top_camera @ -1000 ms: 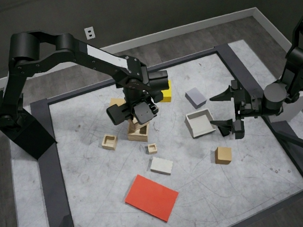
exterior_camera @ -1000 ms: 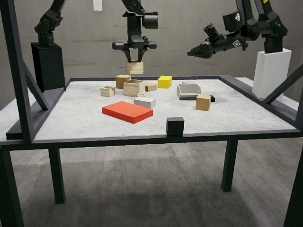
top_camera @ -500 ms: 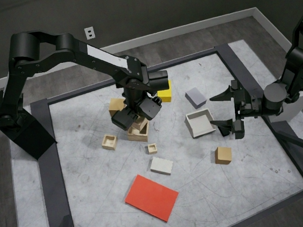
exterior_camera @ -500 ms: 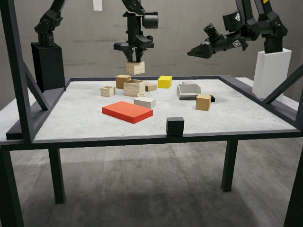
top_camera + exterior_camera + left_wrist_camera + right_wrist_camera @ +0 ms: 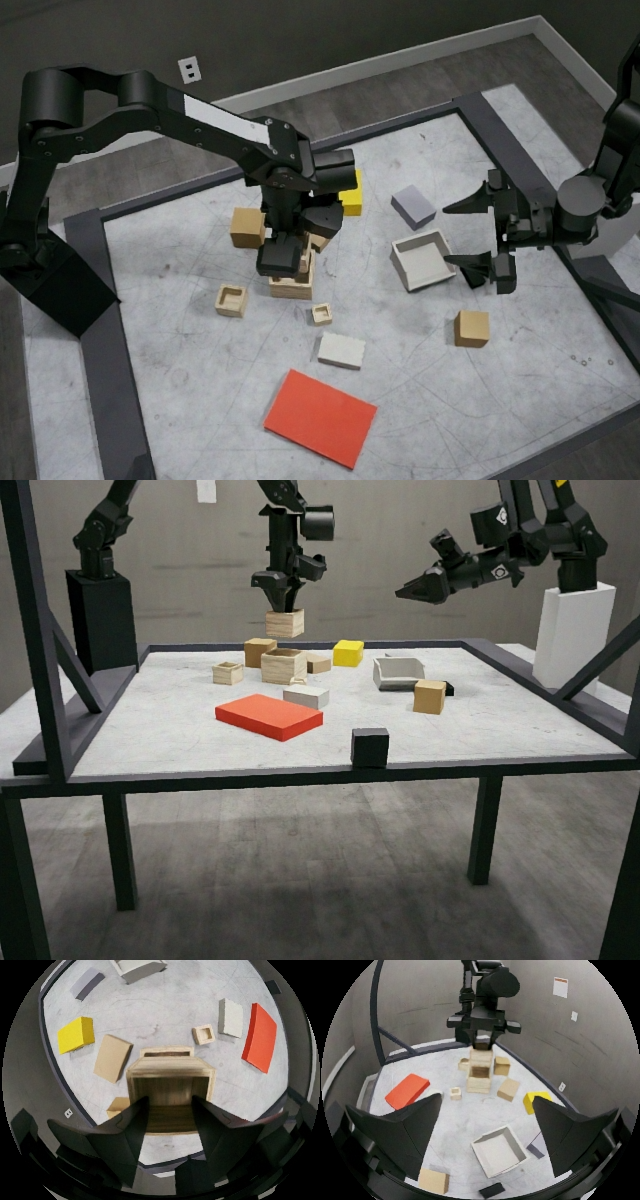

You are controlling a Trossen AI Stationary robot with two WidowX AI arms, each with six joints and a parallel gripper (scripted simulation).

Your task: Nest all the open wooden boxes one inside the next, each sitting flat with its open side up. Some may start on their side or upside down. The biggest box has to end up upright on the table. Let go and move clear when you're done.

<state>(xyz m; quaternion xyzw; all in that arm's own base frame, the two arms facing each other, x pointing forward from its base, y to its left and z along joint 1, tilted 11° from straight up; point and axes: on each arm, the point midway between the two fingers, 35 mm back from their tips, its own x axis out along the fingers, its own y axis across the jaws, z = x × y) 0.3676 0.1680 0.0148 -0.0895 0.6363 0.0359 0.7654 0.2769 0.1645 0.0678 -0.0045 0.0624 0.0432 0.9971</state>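
Exterior view, front edge first: black block (image 5: 370,747) at the table's front rim, lower center-right. Red slab (image 5: 320,418) (image 5: 268,715) (image 5: 260,1037) (image 5: 407,1091) lies flat, left of center.

Tan cube (image 5: 471,329) (image 5: 429,697) (image 5: 433,1181) sits right of center. White block (image 5: 341,351) (image 5: 306,697) (image 5: 230,1017) is mid-frame, smallest box (image 5: 322,321) (image 5: 297,680) (image 5: 197,1039) (image 5: 456,1096) just behind it, open side up.

Gray tray (image 5: 423,258) (image 5: 398,671) (image 5: 140,970) (image 5: 500,1152) right of center, black piece (image 5: 473,277) (image 5: 449,688) (image 5: 492,1190) near it.

Second small box (image 5: 231,308) (image 5: 227,674) (image 5: 463,1065) center-left, upright, apart from the rest. Biggest box (image 5: 291,289) (image 5: 281,667) (image 5: 166,1050) (image 5: 479,1085) sits flat mid-frame, open side up, on the table. Brown cube (image 5: 247,227) (image 5: 260,652) (image 5: 118,1106) (image 5: 502,1065) behind left, flat tan block (image 5: 318,242) (image 5: 318,663) (image 5: 113,1058) (image 5: 508,1089) behind right, yellow block (image 5: 351,201) (image 5: 348,653) (image 5: 76,1035) (image 5: 534,1101) farther right.

Left gripper (image 5: 303,273) (image 5: 286,609) (image 5: 171,1101) (image 5: 481,1046), upper center: partly spread, tips in the mouth of the held box (image 5: 306,258) (image 5: 284,624) (image 5: 170,1066) (image 5: 481,1055), carrying it open side up in the air. Nesting not done.

Right gripper (image 5: 445,234) (image 5: 397,593) (image 5: 487,1097), upper right: spread wide, nothing in it, up off the table.
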